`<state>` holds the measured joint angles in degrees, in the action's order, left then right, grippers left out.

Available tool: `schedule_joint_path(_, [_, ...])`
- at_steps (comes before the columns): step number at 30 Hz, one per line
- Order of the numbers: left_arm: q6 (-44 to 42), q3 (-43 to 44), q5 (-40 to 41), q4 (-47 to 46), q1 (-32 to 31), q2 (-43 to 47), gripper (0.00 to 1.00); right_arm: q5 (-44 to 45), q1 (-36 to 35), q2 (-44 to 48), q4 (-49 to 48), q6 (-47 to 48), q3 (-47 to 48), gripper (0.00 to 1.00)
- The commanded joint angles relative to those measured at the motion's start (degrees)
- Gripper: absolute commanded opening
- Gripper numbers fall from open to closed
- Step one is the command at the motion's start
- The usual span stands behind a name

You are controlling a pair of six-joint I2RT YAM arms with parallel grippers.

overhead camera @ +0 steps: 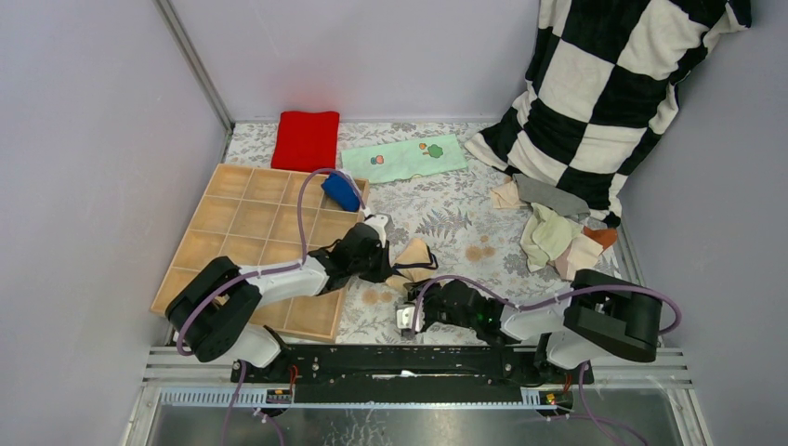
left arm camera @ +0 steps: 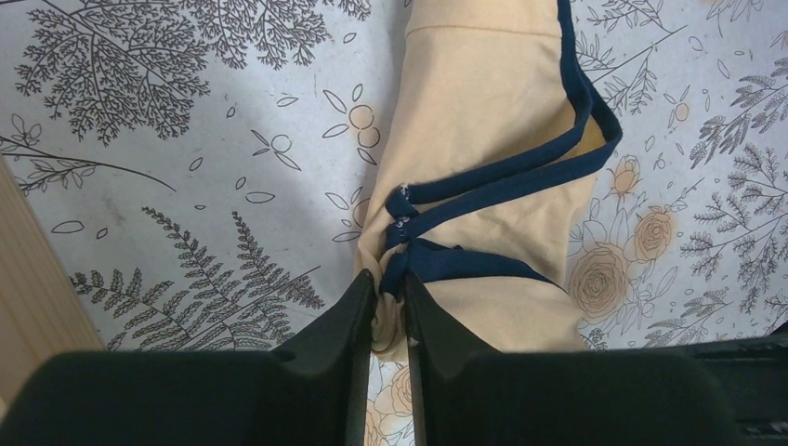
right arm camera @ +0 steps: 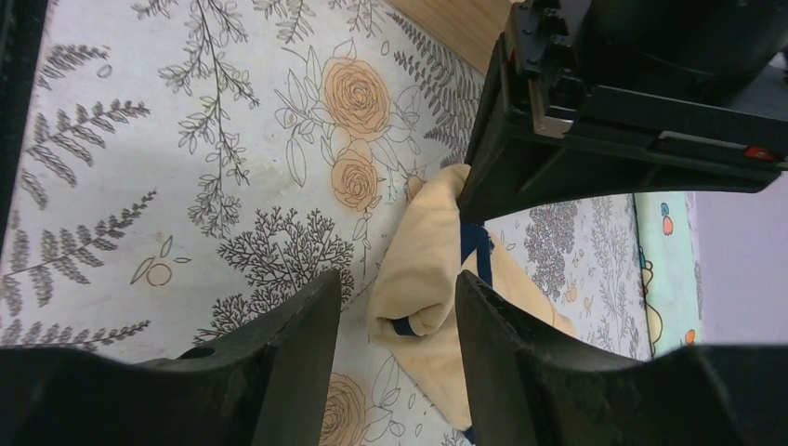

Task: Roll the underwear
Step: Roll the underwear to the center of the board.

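Lavender walls close in a desk under a leaf-and-rose print; from above, a wooden tray of square compartments lies on its left, a blue roll resting at its far right edge; a red cloth and a mint cloth lie at the back, and a loose pile of briefs sits under a chequered cushion; the tan brief lies just beside the tray's near right corner, between the left tool and the right tool. Left wrist view: the left tool is clenched on the near edge of the tan brief, where navy trim bunches in crossing bands. Right wrist view: the right tool is released, fingers wide either side of the brief's partly rolled end; contact cannot be told. The fabric looks thin, light and limp, so it will likely slump and unroll unless pinned; the firmer hold is probably the doubled trim or the roll's thick end rather than a single layer.
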<state>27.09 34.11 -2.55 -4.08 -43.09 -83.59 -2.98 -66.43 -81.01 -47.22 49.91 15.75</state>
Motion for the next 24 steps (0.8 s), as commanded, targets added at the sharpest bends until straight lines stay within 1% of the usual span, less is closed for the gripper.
schedule_joint_path(1, [-0.99, 2.06, -0.39, 1.45, -0.29, -0.69, 0.22, 2.40, -0.54, -3.17, -3.79, 3.72, 2.02, 0.55])
schedule_joint_path(4, [-1.00, 2.17, -0.61, 1.36, -0.32, -0.78, 0.22, 2.66, -0.54, -5.35, -4.22, 4.62, 2.14, 0.54])
schedule_joint_path(8, [-0.99, 2.17, -1.00, 1.28, -0.26, -0.86, 0.22, 5.97, -0.54, -7.30, -6.71, 4.42, 1.92, 0.50])
schedule_joint_path(13, [-1.03, 2.01, -1.47, 1.09, -0.29, -0.67, 0.22, 9.95, -0.54, -10.23, -10.96, 2.38, 1.86, 0.42])
schedule_joint_path(14, [-0.99, 1.96, -1.53, 1.00, -0.27, -0.59, 0.22, 10.29, -0.54, -10.82, -12.13, 2.04, 1.53, 0.38])
schedule_joint_path(16, [-0.90, 1.95, -1.78, 0.84, -0.28, -0.48, 0.22, 10.90, -0.54, -11.99, -14.75, 0.70, 1.11, 0.27])
schedule_joint_path(20, [-0.66, 1.79, -1.93, 0.70, -0.24, 0.02, 0.23, 11.91, -0.49, -13.81, -18.07, -2.67, -0.02, 0.13])
schedule_joint_path(23, [-0.26, 1.68, -1.57, 0.71, -0.24, 1.07, 0.30, 12.76, -0.53, -14.17, -20.13, -7.84, -1.18, 0.04])
schedule_joint_path(24, [-0.16, 1.70, -1.19, 0.78, -0.24, 1.54, 0.33, 13.12, -0.54, -14.10, -20.73, -10.08, -1.55, 0.02])
